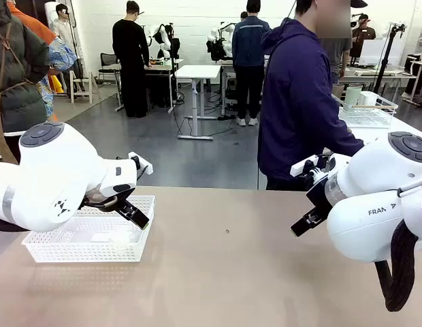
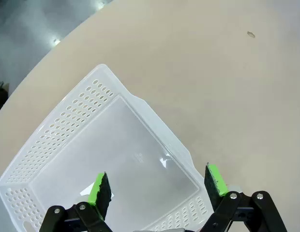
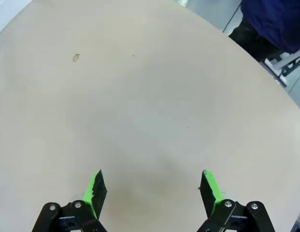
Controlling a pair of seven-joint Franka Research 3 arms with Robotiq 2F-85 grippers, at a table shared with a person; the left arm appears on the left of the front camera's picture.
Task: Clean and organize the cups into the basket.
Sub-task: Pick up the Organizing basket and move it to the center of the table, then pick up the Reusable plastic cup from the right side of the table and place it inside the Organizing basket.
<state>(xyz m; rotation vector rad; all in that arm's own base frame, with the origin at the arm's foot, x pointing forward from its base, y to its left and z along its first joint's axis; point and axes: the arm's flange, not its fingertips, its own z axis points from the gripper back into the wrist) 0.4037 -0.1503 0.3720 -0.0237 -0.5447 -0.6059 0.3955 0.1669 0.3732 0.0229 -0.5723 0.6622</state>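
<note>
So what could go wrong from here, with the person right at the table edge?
1. Left end effector hangs open astride the rim of the basket; descending straight could catch the wall and shove it.
2. The person stands at the far edge near the open right end effector; a reach could meet an arm.
3. A pale green cup sits in a wire basket beyond the table, likely out of reach.

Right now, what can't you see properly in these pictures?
- Front view: the left arm covers the basket's back left corner.
- Front view: a pale patch inside the basket is too blurry to name.
- Front view: the cup in the far wire basket is too small for detail.
- Left wrist view: the basket's near corner is cut off by the bottom edge, behind the left gripper.
</note>
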